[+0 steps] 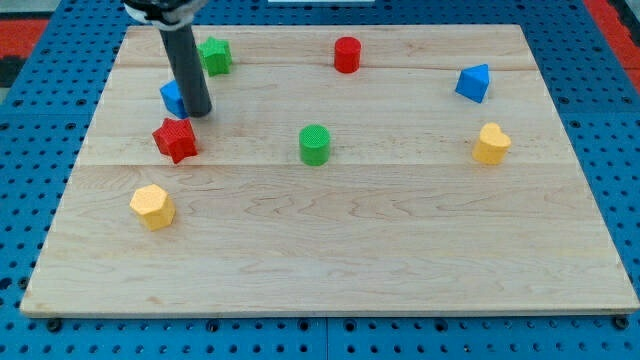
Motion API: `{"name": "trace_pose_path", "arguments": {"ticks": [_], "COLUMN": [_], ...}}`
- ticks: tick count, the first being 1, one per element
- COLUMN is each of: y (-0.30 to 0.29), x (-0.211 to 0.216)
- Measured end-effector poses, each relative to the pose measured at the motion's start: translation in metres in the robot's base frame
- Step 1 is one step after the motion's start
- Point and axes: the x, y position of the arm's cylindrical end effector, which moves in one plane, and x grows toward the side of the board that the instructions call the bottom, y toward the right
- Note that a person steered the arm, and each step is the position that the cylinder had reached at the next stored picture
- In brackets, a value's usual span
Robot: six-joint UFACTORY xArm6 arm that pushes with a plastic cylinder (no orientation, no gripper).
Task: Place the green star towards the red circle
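The green star (215, 55) lies near the view's top left of the wooden board. The red circle (347, 54) stands to its right, near the top middle. My tip (198, 112) rests on the board below and slightly left of the green star, right against a blue block (172, 97) that the rod partly hides. A red star (176, 139) lies just below and left of the tip.
A green circle (314, 144) stands mid-board. A yellow hexagon (152, 207) lies at the left. A blue triangle (474, 83) and a yellow heart (491, 144) lie at the right. The board's top edge (320, 27) runs just above the green star.
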Motion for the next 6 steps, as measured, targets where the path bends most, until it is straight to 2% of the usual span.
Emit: {"name": "trace_pose_path", "arguments": {"ticks": [1, 2, 3, 4, 5, 6], "y": [-0.030, -0.030, -0.016, 0.057, 0.101, 0.081], "x": [-0.035, -0.051, -0.096, -0.100, -0.096, -0.036]}}
